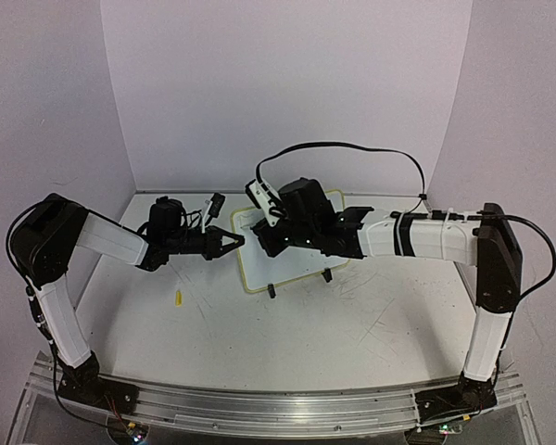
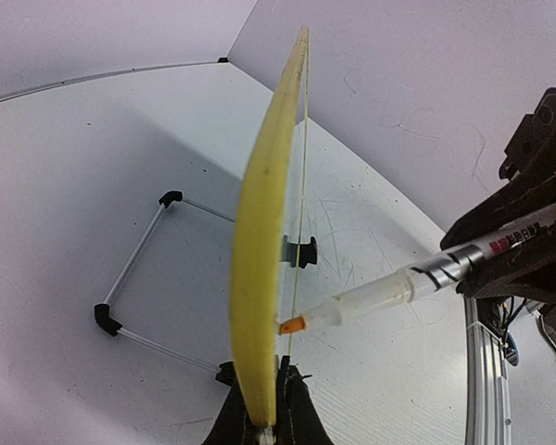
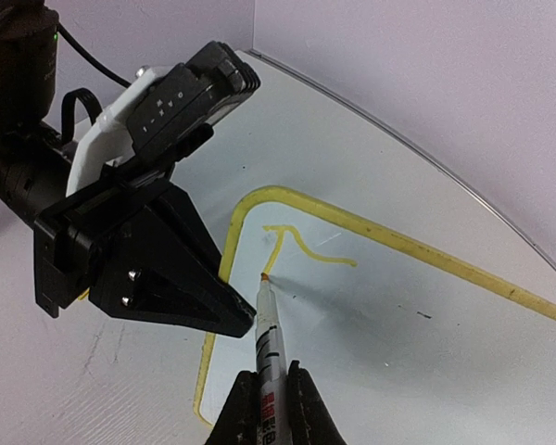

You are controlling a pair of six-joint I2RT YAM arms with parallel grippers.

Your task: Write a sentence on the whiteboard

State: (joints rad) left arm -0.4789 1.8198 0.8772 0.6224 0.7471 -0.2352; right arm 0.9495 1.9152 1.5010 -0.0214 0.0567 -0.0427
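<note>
The whiteboard (image 1: 292,269) stands tilted on its wire stand at mid-table, white with a yellow rim (image 2: 259,269). My left gripper (image 1: 235,243) is shut on its left edge; in the left wrist view (image 2: 264,394) the fingers pinch the rim. My right gripper (image 1: 271,241) is shut on a marker (image 3: 270,338) with an orange tip (image 3: 263,275). The tip touches the board (image 3: 398,315) at the lower end of a yellow stroke (image 3: 301,243) near the top left corner. The marker (image 2: 389,295) also shows in the left wrist view, its tip against the board's face.
A small yellow cap (image 1: 178,298) lies on the table left of the board. The wire stand (image 2: 134,269) reaches out behind the board. Black clip feet (image 1: 271,290) hold its lower edge. White walls close in the back and sides.
</note>
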